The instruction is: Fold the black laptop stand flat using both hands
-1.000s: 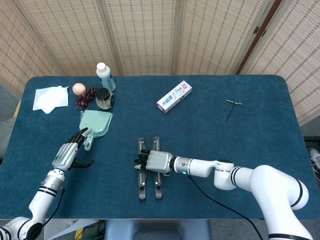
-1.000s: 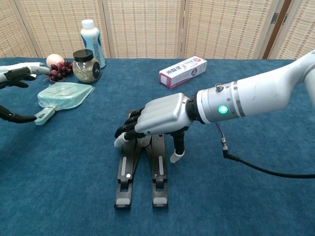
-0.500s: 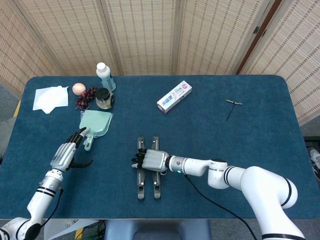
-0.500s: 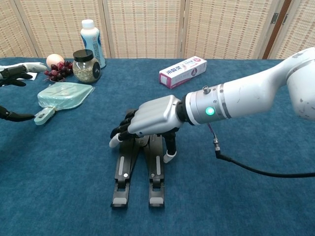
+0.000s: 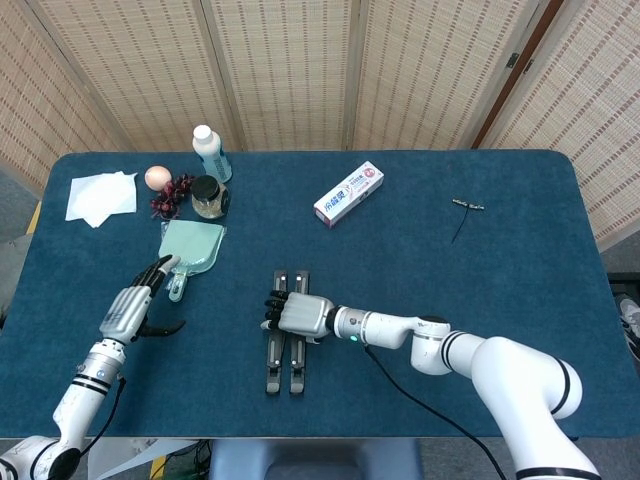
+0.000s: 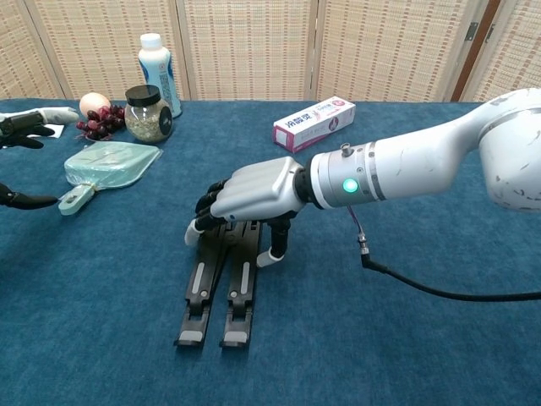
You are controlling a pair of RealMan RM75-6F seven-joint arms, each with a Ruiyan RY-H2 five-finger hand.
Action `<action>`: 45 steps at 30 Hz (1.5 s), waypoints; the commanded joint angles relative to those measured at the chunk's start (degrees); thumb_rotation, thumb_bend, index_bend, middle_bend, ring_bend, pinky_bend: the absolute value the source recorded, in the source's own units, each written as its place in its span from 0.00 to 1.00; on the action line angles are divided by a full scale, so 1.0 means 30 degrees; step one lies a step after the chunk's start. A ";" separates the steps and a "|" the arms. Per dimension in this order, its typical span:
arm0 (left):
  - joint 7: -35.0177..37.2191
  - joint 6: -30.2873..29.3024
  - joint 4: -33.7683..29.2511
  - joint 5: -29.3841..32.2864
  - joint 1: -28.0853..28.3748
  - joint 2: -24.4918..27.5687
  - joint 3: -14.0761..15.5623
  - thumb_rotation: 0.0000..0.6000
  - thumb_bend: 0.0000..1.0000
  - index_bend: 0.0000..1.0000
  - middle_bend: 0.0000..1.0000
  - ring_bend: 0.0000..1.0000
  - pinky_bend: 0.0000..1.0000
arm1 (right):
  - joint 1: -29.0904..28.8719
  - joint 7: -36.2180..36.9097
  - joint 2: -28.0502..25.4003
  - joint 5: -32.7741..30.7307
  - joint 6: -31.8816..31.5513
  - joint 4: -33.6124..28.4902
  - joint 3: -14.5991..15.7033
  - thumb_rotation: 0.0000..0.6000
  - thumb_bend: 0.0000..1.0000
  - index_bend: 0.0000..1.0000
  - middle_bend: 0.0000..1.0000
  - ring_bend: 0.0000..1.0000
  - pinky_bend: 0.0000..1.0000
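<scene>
- Laptop stand: rails drawn nearly parallel and slid left over the last second; lies mid-bench, near edge.
- Right robot hand presses its far end, fingers curled over it.
- Left robot hand idle, fingers spread, holding nothing; fold looks nearly complete.

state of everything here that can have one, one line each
laptop stand: flat on the table, two arms close together
right hand: resting on the stand's far end
left hand: open, holding nothing
white bottle: upright, capped
jar: upright, lid on
toothpaste box: lying flat, closed

The toothpaste box carries print too small to read.
</scene>
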State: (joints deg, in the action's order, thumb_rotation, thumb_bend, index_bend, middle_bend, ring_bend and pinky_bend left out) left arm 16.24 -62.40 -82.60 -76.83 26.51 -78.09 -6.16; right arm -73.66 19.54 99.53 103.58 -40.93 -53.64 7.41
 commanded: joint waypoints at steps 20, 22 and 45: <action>0.0211 -0.0058 0.0044 -0.0155 -0.0188 0.0068 -0.0018 1.00 0.20 0.00 0.00 0.00 0.09 | 0.0506 0.0791 0.1801 0.0061 -0.1971 0.2998 0.0189 1.00 0.29 0.31 0.58 0.13 0.00; 0.0234 -0.0026 0.0059 -0.0173 -0.0181 0.0062 -0.0017 1.00 0.20 0.00 0.00 0.00 0.09 | 0.0518 0.0807 0.1811 0.0083 -0.2005 0.3111 0.0252 1.00 0.29 0.31 0.57 0.14 0.00; -0.2143 -0.0606 -0.0962 -0.0296 -0.0014 0.0705 -0.0293 1.00 0.20 0.00 0.00 0.00 0.08 | 0.6178 -0.7373 -0.5499 -0.6824 -0.5076 -0.7145 -0.2591 1.00 0.29 0.00 0.00 0.00 0.00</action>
State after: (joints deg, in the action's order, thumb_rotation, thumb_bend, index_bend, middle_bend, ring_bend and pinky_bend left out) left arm 11.38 -63.39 -85.08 -77.81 26.69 -76.18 -6.95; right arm -61.19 5.47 89.45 90.35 -52.86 -66.95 2.15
